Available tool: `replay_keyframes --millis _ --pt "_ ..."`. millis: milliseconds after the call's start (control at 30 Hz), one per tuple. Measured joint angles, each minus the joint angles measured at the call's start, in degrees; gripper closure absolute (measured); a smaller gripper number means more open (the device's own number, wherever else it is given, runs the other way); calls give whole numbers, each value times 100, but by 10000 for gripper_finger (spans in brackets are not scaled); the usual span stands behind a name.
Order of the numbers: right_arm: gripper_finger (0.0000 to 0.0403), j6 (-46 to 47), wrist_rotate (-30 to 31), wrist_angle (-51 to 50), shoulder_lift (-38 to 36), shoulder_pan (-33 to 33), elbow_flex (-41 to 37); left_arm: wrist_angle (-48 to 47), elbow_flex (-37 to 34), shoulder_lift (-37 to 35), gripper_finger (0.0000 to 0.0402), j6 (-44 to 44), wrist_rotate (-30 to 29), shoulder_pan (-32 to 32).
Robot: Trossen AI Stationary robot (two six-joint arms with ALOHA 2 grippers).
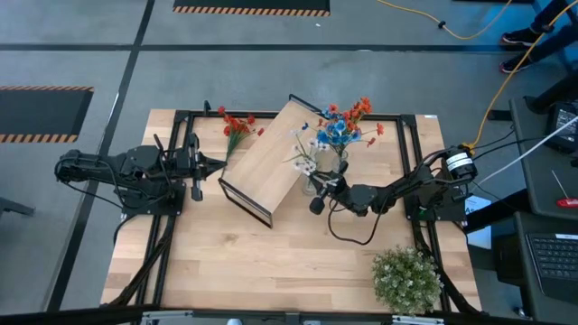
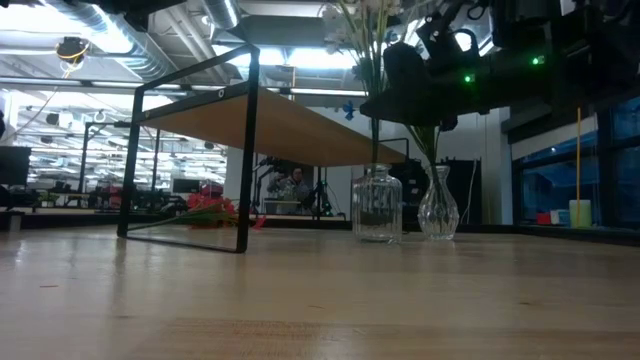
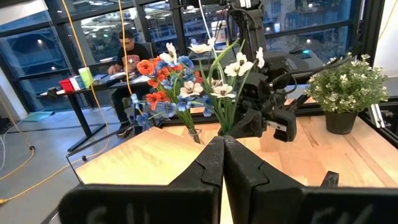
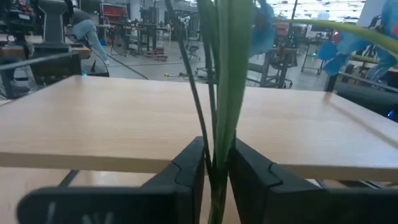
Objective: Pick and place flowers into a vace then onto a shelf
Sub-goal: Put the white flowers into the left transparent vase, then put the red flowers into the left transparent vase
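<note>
White flowers standing upright — stems down, blooms up — pinched tight in the right gripper beside the shelf. Left gripper closed, holding nothing.

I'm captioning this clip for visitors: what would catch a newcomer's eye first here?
First, the right gripper pinching a white flower sprig by its green stems over the glass vases beside the shelf. Next, the red and blue bouquet behind it. The left gripper waits shut at the shelf's other side, near a loose red sprig.
</note>
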Motion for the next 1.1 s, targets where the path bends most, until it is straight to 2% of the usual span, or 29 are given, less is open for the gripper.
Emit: replay_keyframes --millis 567,1100 --pt "232 282 12 -369 -19 0 2 -1 0 0 398 0 1 0" --pt "234 273 7 -1136 -1012 594 2 -123 0 0 398 121 -4 -2"
